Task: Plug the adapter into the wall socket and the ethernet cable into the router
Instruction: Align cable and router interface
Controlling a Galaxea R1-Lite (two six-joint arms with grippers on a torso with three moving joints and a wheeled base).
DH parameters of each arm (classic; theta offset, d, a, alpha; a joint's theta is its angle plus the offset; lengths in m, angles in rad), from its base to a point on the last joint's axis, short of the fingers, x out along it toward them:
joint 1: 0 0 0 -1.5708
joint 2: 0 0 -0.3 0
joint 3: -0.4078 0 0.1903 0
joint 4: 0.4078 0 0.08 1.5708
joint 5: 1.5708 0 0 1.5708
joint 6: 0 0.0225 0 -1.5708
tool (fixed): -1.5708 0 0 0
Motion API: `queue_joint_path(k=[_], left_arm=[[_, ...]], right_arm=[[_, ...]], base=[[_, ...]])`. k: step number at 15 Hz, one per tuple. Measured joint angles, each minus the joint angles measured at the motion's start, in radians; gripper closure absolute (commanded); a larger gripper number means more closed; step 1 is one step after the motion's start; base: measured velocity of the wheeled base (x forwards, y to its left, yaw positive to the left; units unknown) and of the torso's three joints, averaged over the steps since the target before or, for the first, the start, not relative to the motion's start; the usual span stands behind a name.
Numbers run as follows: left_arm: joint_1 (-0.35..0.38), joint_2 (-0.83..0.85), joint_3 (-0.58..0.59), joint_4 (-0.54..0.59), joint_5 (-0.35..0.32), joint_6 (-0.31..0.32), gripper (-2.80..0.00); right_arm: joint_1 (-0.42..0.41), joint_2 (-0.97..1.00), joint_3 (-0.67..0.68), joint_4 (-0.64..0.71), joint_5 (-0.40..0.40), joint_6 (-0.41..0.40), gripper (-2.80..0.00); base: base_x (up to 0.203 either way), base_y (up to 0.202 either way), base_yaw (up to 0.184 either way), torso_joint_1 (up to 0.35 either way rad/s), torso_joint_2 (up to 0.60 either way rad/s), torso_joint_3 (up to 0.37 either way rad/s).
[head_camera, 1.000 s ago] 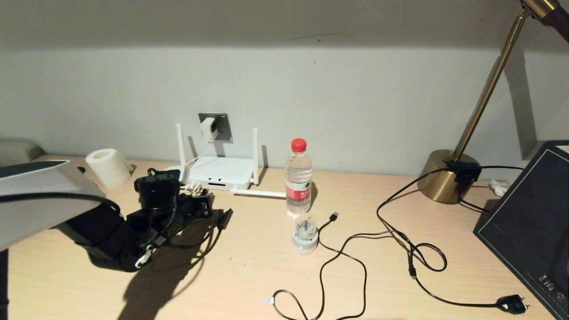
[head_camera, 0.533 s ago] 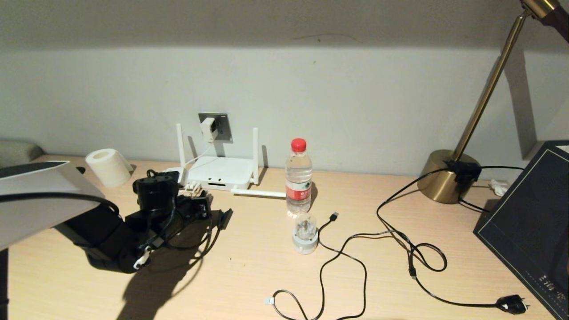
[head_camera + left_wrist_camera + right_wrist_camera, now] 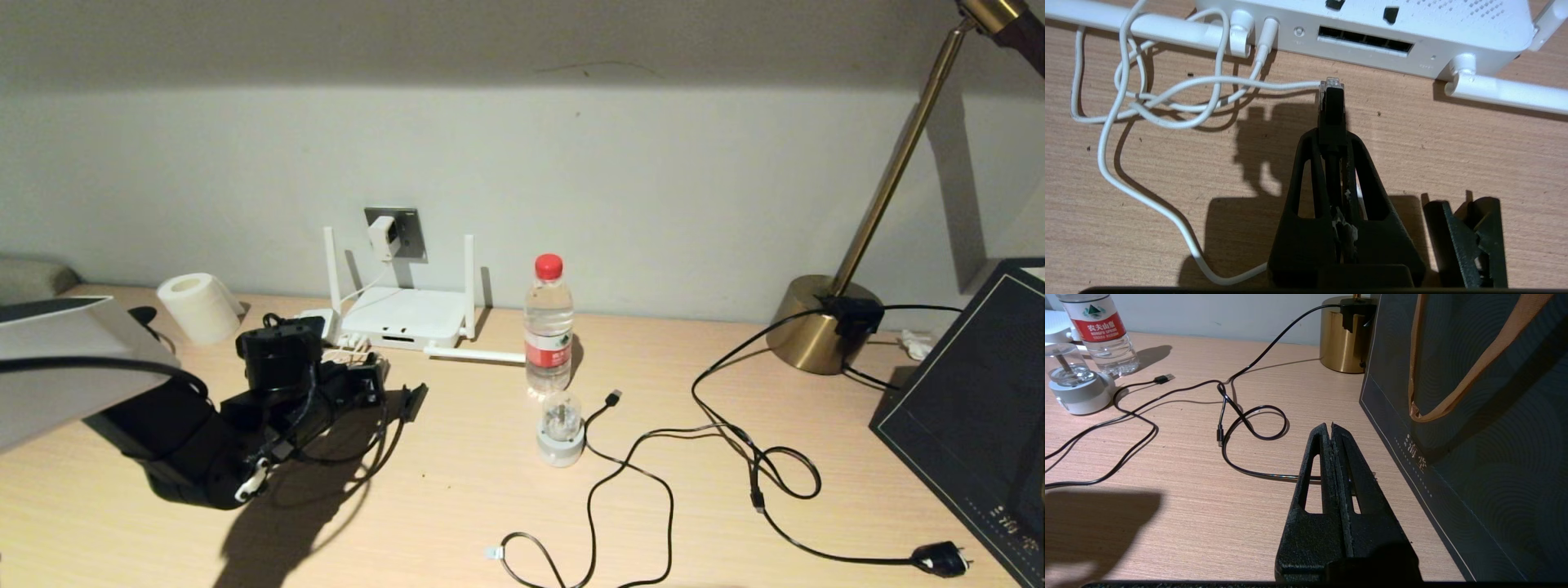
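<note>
The white router (image 3: 404, 318) lies against the wall, its row of ports (image 3: 1365, 38) facing my left gripper. Above it, the white adapter (image 3: 382, 237) sits in the grey wall socket (image 3: 408, 233), and its thin white cord (image 3: 1167, 94) loops across the desk to the router. My left gripper (image 3: 1333, 136) is shut on the white ethernet cable (image 3: 1331, 110). The cable's clear connector tip (image 3: 1331, 83) points at the router, a short gap away from the left end of the port row. My right gripper (image 3: 1331, 426) hovers shut and empty over the desk at the right.
A water bottle (image 3: 548, 327) and a small domed white device (image 3: 561, 429) stand right of the router. One antenna (image 3: 473, 354) lies flat. A paper roll (image 3: 198, 306) is at the left. Black cables (image 3: 620, 482), a brass lamp base (image 3: 820, 327) and a dark bag (image 3: 971, 408) fill the right.
My left arm has eased slightly back and to the left, away from the router, with the cable still in its grip. Nothing else has moved.
</note>
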Motion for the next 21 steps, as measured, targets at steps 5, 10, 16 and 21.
queue_joint_path(k=[5,10,16,21], left_arm=[[0.001,0.013,-0.003,-0.001,-0.001,-0.004,0.0],[0.012,0.025,-0.005,-0.003,-0.025,-0.001,0.0],[0.016,0.027,-0.039,0.0,-0.041,0.005,0.0],[0.017,0.02,-0.027,0.0,-0.042,0.006,0.0]], right_arm=[[0.0,0.0,0.0,0.0,0.0,0.0,0.0],[0.0,0.0,0.0,0.0,0.0,-0.001,0.0],[0.0,0.0,0.0,0.0,0.0,0.0,0.0],[0.0,0.0,0.0,0.0,0.0,0.0,0.0]], base=[[0.0,0.0,0.0,0.0,0.0,0.0],[0.0,0.0,0.0,0.0,0.0,0.0],[0.0,0.0,0.0,0.0,0.0,0.0],[0.0,0.0,0.0,0.0,0.0,0.0]])
